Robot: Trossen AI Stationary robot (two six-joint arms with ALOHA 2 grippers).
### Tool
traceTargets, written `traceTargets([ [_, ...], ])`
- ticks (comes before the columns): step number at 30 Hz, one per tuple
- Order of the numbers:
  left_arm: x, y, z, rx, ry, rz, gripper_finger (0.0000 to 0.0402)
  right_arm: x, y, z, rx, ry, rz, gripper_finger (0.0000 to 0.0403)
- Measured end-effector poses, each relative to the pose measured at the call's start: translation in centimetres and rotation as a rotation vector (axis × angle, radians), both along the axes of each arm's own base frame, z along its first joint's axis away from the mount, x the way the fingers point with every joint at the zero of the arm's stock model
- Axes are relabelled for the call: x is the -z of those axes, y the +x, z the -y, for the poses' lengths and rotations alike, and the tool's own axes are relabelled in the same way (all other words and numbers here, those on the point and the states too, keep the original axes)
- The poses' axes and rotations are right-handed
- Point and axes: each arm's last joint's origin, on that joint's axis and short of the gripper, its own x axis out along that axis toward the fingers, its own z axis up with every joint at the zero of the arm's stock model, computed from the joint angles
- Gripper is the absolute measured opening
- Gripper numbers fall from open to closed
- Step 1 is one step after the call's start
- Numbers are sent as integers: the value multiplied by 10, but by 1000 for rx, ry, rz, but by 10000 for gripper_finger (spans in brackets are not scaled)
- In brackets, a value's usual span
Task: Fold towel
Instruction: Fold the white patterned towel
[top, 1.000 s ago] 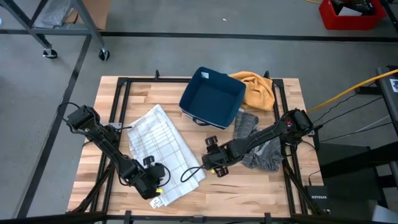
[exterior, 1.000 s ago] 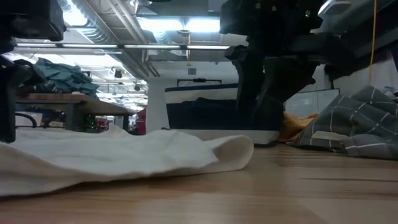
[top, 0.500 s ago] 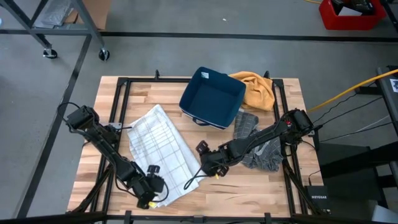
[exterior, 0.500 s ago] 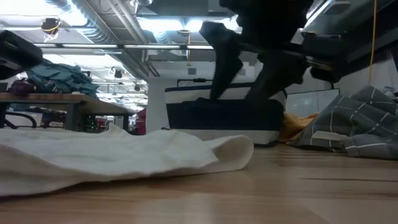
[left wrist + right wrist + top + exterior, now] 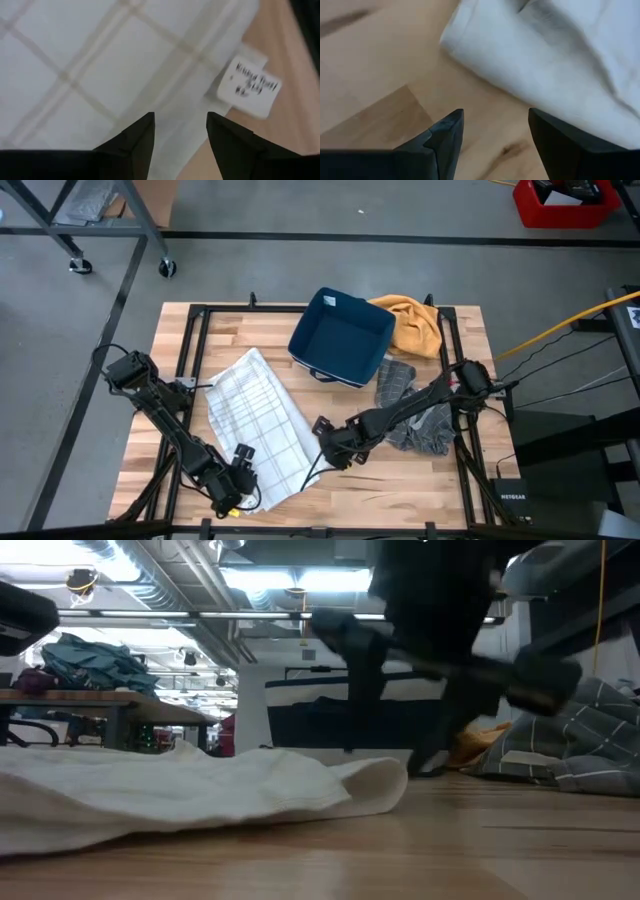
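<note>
With the checked white towel [image 5: 258, 428] lying flat on the worktop [image 5: 420, 475], the left gripper [image 5: 238, 488] and right gripper [image 5: 328, 442] gaped empty at its near corners, risking a snatch at one layer only.

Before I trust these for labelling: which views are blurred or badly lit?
Low view: the dark arm is smeared by motion and backlit by ceiling lights; the white towel stays sharp. Left wrist view: the towel's label is too soft to read. Right wrist view: slightly soft. High view: evenly lit.
</note>
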Motion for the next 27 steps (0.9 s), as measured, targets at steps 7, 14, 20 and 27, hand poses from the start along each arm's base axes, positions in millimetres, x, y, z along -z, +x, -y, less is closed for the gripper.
traceTargets([
  [7, 1, -4, 3, 58, 28, -2, 172, 12, 1, -8, -11, -77, 13, 229],
  [14, 11, -16, 16, 125, 49, -18, 172, 10, 6, -12, -15, -48, 59, 229],
  [20, 26, -17, 21, 158, 151, 11, 172, 7, 11, -13, -13, -26, 109, 229],
  [27, 29, -15, 20, 84, 175, 47, 172, 7, 11, -13, -12, -26, 110, 229],
])
